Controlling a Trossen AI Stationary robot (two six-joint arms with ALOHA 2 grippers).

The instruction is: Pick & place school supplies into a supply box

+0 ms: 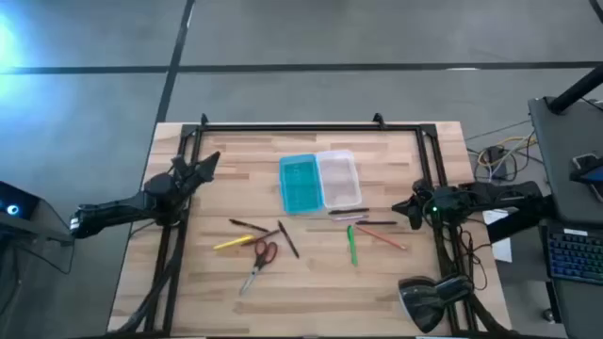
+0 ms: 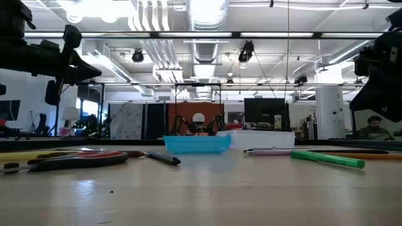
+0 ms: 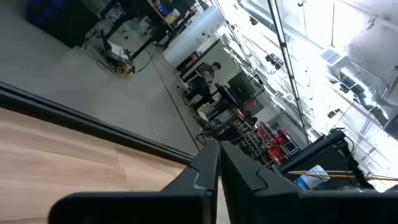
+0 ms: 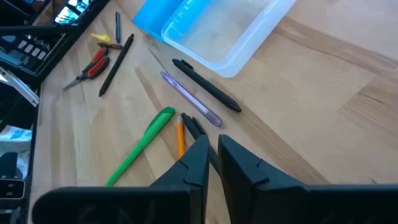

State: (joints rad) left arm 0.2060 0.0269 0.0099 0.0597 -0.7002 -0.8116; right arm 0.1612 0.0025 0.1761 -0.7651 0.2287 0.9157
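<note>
The supply box lies open at the table's middle, its turquoise half [image 1: 300, 185] beside its clear half [image 1: 339, 179]. On the wood near of it lie the red-handled scissors [image 1: 260, 262], a yellow pencil [image 1: 233, 243], dark pens [image 1: 287, 239], a green marker [image 1: 351, 245] and an orange pencil [image 1: 382, 237]. My left gripper [image 1: 205, 165] hangs shut and empty over the table's left side. My right gripper [image 1: 403, 209] hangs shut and empty at the right, its fingers [image 4: 199, 155] just right of two dark pens.
A black frame [image 1: 311, 125] runs round the table's far, left and right sides. A black rounded object [image 1: 429, 299] stands at the near right corner. A purple pen [image 4: 193, 106] and a black pen [image 4: 208, 87] lie next to the clear half.
</note>
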